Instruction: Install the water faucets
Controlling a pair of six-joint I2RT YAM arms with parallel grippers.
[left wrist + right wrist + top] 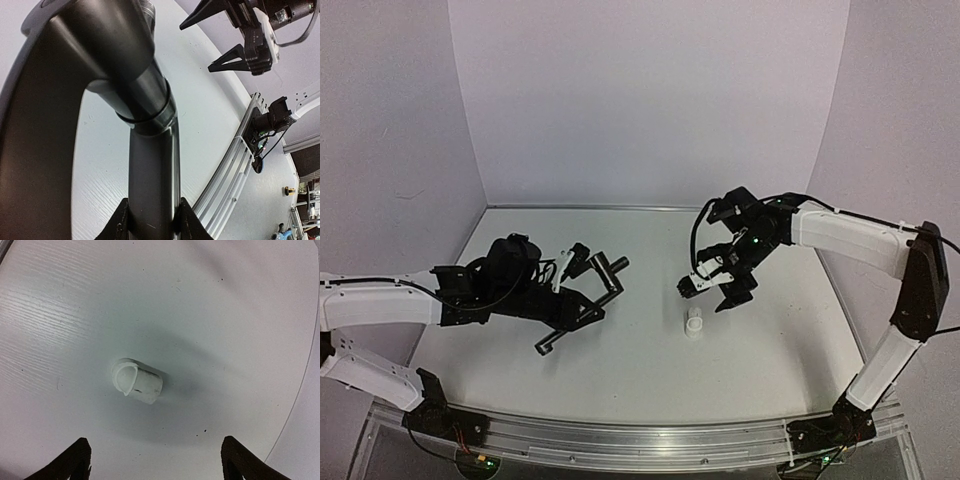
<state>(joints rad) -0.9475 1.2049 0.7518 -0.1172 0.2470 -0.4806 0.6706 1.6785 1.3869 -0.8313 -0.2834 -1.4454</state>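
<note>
The left tool (568, 300) is clenched on the black pipe (610, 282). In the left wrist view its two fingers (120, 222) press on both sides of the straight part of the pipe (150, 165), which fills most of that picture, with a shiny ring around it higher up. Seen from the top, this pipe is held low over the left half of the bench (650, 380), slanted from near-left to far-right, and its short bent end is at the far-right tip. The right tool (712, 293) is released: its fingers stand wide apart with nothing between them. It hangs over the middle-right part of the bench, pointing down. The white fitting (694, 323) is on the bench just near and a little left of this tool, not touched by it. In the right wrist view the fitting (137, 381) shows as a short tube with a wider rim at one end, a little beyond the two dark fingertips (75, 460) and clear of both. The fitting is to the right of the pipe and apart from it. A metal rail (640, 440) runs along the near edge of the bench.
</note>
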